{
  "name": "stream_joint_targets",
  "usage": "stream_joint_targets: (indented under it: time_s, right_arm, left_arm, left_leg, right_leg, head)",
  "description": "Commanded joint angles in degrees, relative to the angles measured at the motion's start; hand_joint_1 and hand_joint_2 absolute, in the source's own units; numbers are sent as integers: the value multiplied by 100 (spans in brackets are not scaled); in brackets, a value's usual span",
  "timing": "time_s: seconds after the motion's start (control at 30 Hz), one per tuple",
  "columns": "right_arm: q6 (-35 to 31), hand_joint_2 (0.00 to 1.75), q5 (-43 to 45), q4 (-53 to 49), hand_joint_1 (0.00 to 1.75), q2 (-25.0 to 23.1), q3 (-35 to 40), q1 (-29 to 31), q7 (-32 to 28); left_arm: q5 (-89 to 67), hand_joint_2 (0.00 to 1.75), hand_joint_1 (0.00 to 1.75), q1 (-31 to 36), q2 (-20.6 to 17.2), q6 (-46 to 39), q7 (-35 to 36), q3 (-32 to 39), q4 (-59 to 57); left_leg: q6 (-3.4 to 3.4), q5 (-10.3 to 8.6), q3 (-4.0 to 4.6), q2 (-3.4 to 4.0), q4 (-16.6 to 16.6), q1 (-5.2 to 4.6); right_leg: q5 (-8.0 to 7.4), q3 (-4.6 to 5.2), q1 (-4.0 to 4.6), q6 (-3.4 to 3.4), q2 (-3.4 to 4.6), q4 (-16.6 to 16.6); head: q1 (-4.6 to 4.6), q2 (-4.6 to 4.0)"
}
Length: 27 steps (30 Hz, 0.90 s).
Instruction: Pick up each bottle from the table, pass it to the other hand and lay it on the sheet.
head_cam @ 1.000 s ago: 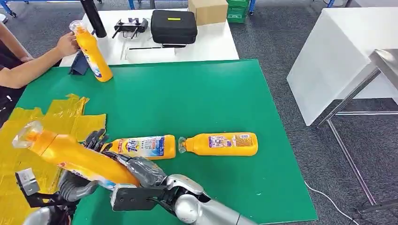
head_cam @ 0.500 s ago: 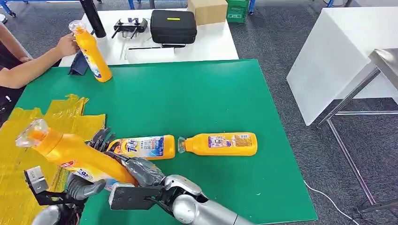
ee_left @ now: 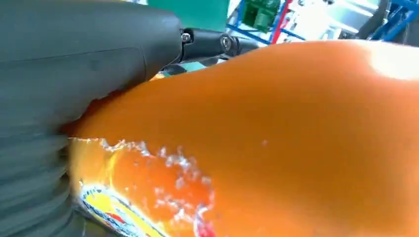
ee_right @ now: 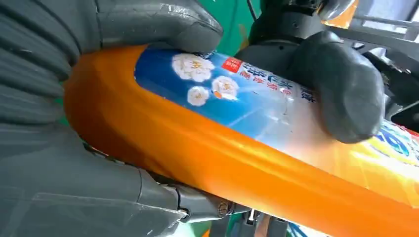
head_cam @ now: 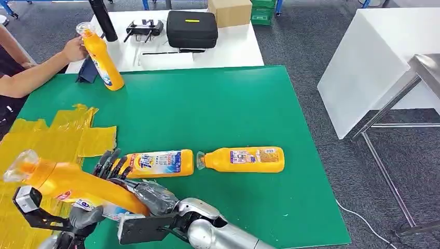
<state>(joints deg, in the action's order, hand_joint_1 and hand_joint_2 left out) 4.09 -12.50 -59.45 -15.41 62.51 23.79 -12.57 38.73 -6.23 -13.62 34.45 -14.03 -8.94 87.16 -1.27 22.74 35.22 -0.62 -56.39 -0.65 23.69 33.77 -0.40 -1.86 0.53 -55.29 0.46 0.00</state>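
An orange bottle (head_cam: 78, 184) (ee_left: 272, 138) (ee_right: 222, 148) with a clear cap hangs tilted over the yellow sheet (head_cam: 52, 135) at the near left. My left hand (head_cam: 83, 218) grips it from below, its thumb pressed on the blue label. My right hand (head_cam: 145, 189), reaching across from the right, still holds the bottle's base end between its thumb and its spread fingers (head_cam: 111, 163). Two more orange bottles (head_cam: 158, 163) (head_cam: 244, 159) lie end to end on the green mat (head_cam: 207, 114).
At the far left a person's hand (head_cam: 75, 49) holds another orange bottle (head_cam: 101, 57) tilted on the mat's back edge. A white table behind carries a black case (head_cam: 192, 28) and a cardboard box (head_cam: 230, 11). The mat's right edge drops to the floor.
The held bottle has swung left and lower over the sheet, now lying flatter. Both my hands went along with it. The lying bottles and the person's bottle stayed put.
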Motion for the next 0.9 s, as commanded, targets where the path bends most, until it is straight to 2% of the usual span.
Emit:
stream_joint_targets:
  time_s: [0.03, 0.2, 0.3, 0.43, 0.57, 0.8, 0.83, 0.87, 0.9]
  right_arm:
    - [96, 175, -99, 642, 175, 117, 385, 55, 19]
    - [94, 175, -133, 655, 175, 119, 380, 60, 42]
    - [94, 175, -136, 659, 175, 119, 379, 60, 43]
    - [115, 175, -146, 698, 175, 112, 376, 68, 67]
    - [105, 175, -153, 711, 175, 144, 351, 70, 73]
    - [105, 175, -153, 711, 175, 144, 351, 70, 73]
    - [57, 175, -192, 676, 155, 193, 363, 124, 151]
    - [-27, 175, -158, 609, 7, 251, 272, 125, 186]
    - [-109, 175, -85, 479, 0, 358, 112, 92, 234]
  left_arm:
    - [257, 175, 175, 252, 11, 41, 59, -40, -399]
    - [280, 175, 175, 275, 42, 69, 55, -40, -439]
    - [283, 175, 175, 277, 46, 72, 55, -39, -441]
    - [314, 175, 175, 258, 69, 56, 65, -22, -434]
    - [346, 175, 175, 268, 102, 17, 69, 18, -428]
    - [346, 175, 175, 268, 102, 17, 69, 18, -428]
    - [320, 175, 175, 268, 136, -49, 63, 80, -429]
    - [221, 175, 175, 279, 170, -161, 24, 152, -423]
    - [-28, 175, 175, 325, 223, -358, -75, 291, -424]
  left_leg:
    - [7, 3, -24, -4, 8, 2]
    - [14, 9, -34, -13, 2, 7]
    - [7, 1, -17, -7, 7, 1]
    - [18, 14, -41, -15, 1, 9]
    - [8, 0, -14, -8, 6, 4]
    - [11, 7, -29, -13, 3, 6]
    - [8, 2, -20, -10, 6, 2]
    - [12, 7, -30, -14, 3, 7]
    - [8, 1, -19, -12, 6, 3]
  right_leg:
    - [5, -28, 2, 2, -12, 10]
    - [14, -44, 7, 4, -23, 8]
    - [4, -22, 2, 1, -14, 8]
    - [19, -52, 9, 7, -27, 6]
    - [2, -20, 4, 2, -15, 10]
    - [10, -37, 6, 3, -23, 9]
    - [5, -26, 2, 1, -17, 9]
    - [11, -40, 7, 3, -24, 9]
    - [5, -26, 3, 1, -19, 9]
  head:
    - [-2, 0]
    - [0, 0]
    - [0, 0]
    - [0, 0]
    - [0, 0]
    - [0, 0]
    - [0, 0]
    - [0, 0]
    - [0, 0]
